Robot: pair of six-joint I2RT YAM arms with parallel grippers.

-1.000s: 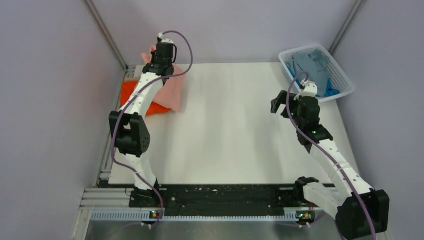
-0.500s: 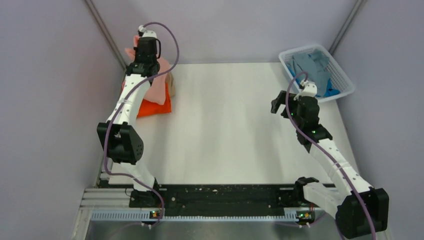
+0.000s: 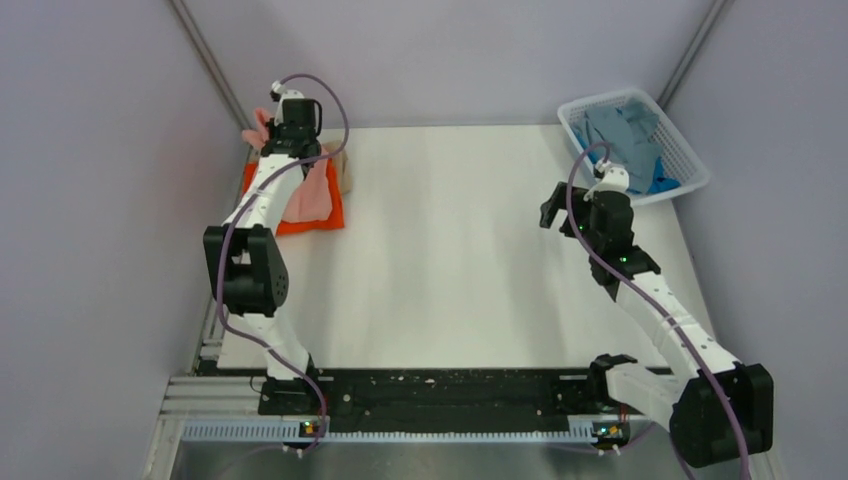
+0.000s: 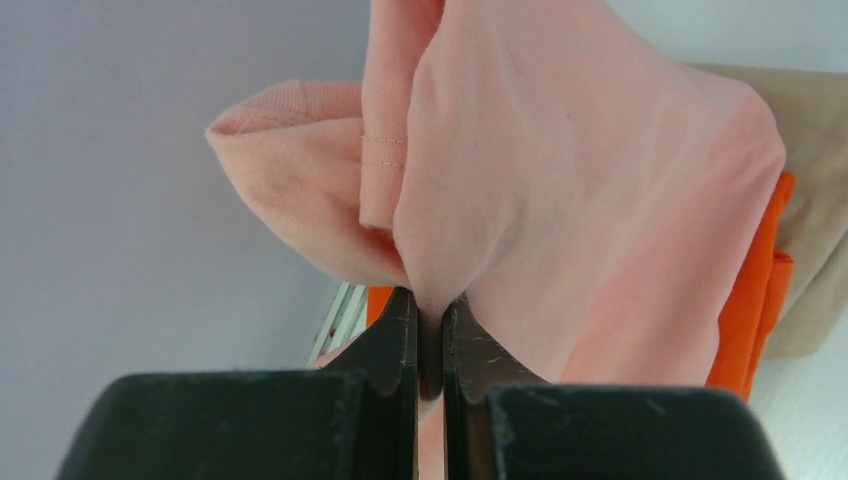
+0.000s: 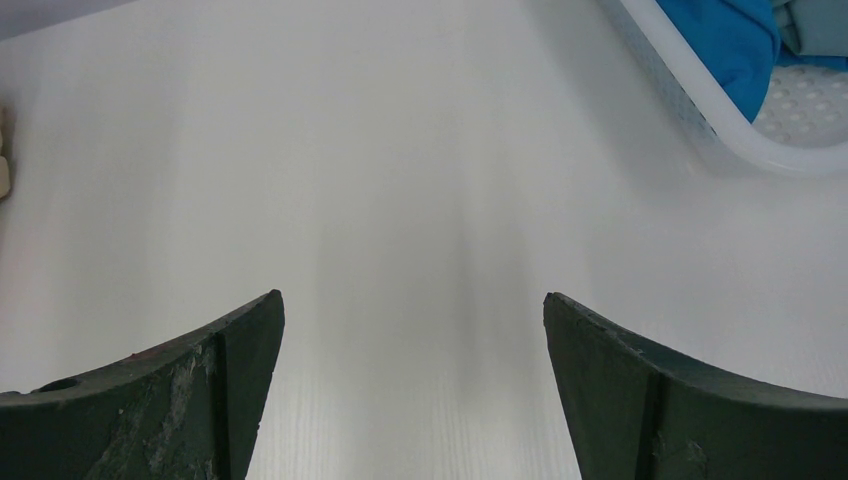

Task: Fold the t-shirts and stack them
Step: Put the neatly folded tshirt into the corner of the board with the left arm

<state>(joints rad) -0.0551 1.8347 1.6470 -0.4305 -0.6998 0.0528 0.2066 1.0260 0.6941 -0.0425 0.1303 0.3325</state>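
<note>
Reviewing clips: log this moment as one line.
left jaws: shut on pink t-shirt, over orange t-shirt | right jaws: open, empty | basket: blue t-shirt, grey t-shirt

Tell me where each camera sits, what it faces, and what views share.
Top external: above and behind the bases, looking down at the table; left arm and right arm show.
Left wrist: faces the far-left corner; left gripper pinches the salmon pink shirt.
Right wrist: looks across the table; open right gripper, basket corner.
Shared: basket in top and right wrist.

tan t-shirt (image 4: 820,150) mostly covered, basket (image 5: 700,110) cropped
</note>
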